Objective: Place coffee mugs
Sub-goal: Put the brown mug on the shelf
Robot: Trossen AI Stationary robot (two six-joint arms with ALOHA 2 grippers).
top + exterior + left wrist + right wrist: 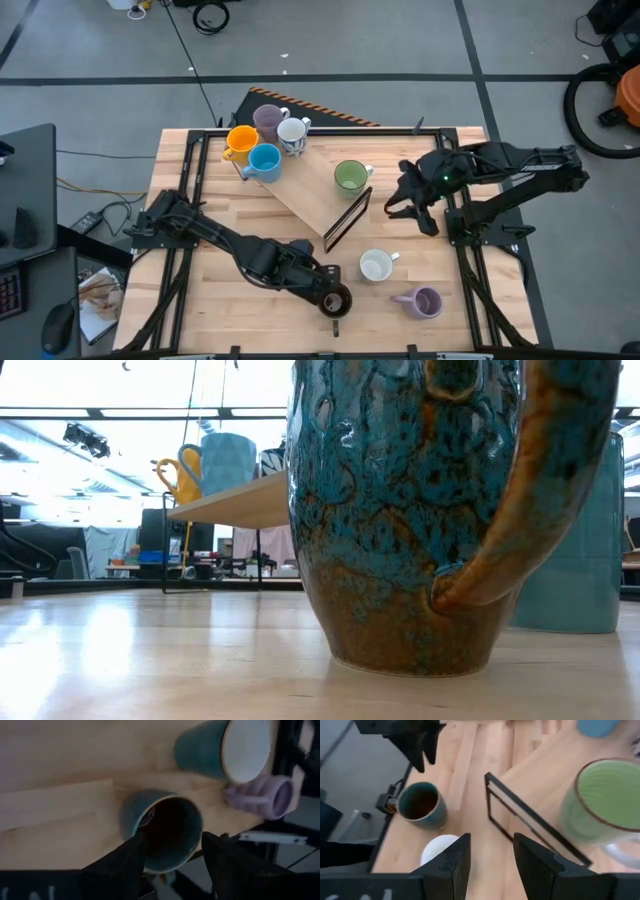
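Your left gripper (335, 301) sits at the table's (200, 290) six o'clock edge, fingers (125, 865) apart above the dark brown mug (337, 298). Your right gripper (408, 203) waits at three o'clock, fingers spread, just beside the green mug (350, 177) on the raised shelf (305, 195). The white mug (376, 266) and a lavender mug (424, 302) stand at five o'clock.

In the low view, the dark mug (400, 510) is so close that its top and part of its handle are cut off. It hides most of the table behind it. In the right wrist view, the green mug (605, 802) runs off the side. The lavender mug (265, 797) looks blurry in the left wrist view.
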